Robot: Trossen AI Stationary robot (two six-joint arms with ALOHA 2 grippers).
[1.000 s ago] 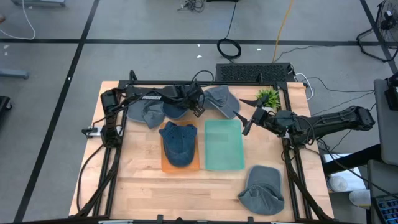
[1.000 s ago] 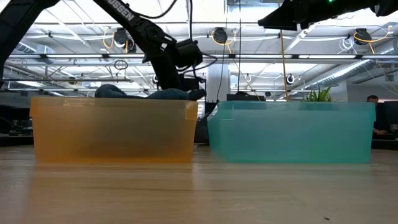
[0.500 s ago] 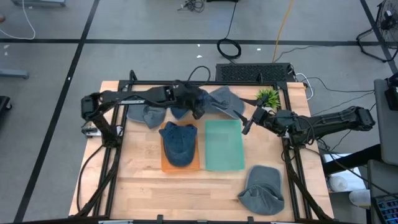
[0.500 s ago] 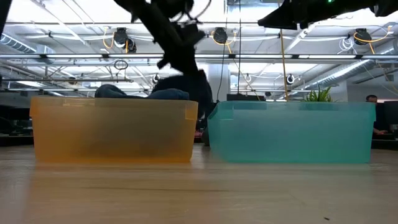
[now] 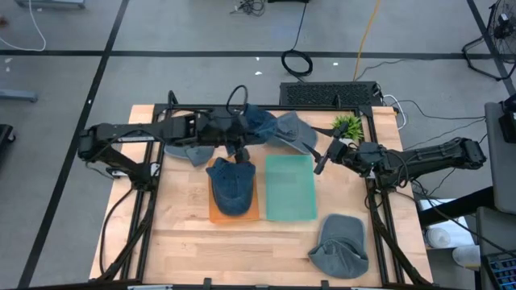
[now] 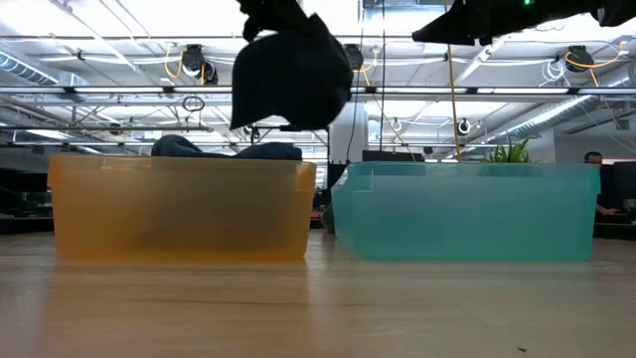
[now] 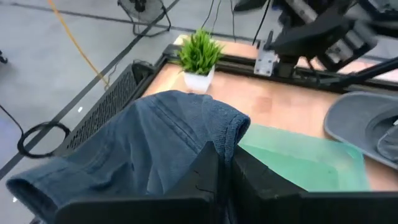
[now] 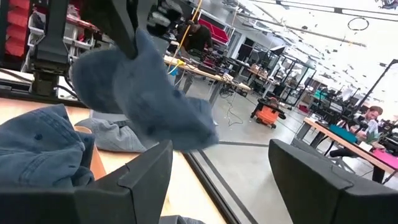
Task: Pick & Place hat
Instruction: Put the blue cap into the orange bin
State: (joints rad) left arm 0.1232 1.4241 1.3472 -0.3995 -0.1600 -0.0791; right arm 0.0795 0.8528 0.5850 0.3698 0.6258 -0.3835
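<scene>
The left pincer [image 5: 239, 138] is clamped shut on a blue denim hat [image 5: 256, 122], and that hat hangs in the air above the far side of the desk [image 5: 185, 234], just past the twelve o'clock end of the orange bin [image 5: 214, 216]. In the low view the cloth dangles as a dark, slack bundle well above both bin rims.

Here is the worry: the grip looks like a pinch on one fold near the edge. The left wrist view shows the soft fabric draped forward over the dark fingers [image 7: 211, 171], heavy and floppy, so a quick swing could let it slide out and drop between the bins or onto the bare wood. The orange bin already carries one crumpled denim hat [image 5: 232, 185]; a second on top may mound over the rim and spill. The teal bin [image 5: 290, 187] at three o'clock of it appears unfilled, and a trailing brim could snag its thin translucent wall on the way across.

The right pincer [image 5: 320, 161] waits with its fingers spread, just off the teal bin's far right corner, close to the carrying path, so a brush there is possible.

Materials: washed denim with stitched seams, limp. Grey hats lie at twelve o'clock [image 5: 292, 131] and at five o'clock [image 5: 340, 246], stiffer and rounder in the crown. Both bins are shallow, glossy, see-through plastic. A small spiky plant [image 5: 348, 125] sits at one o'clock.
</scene>
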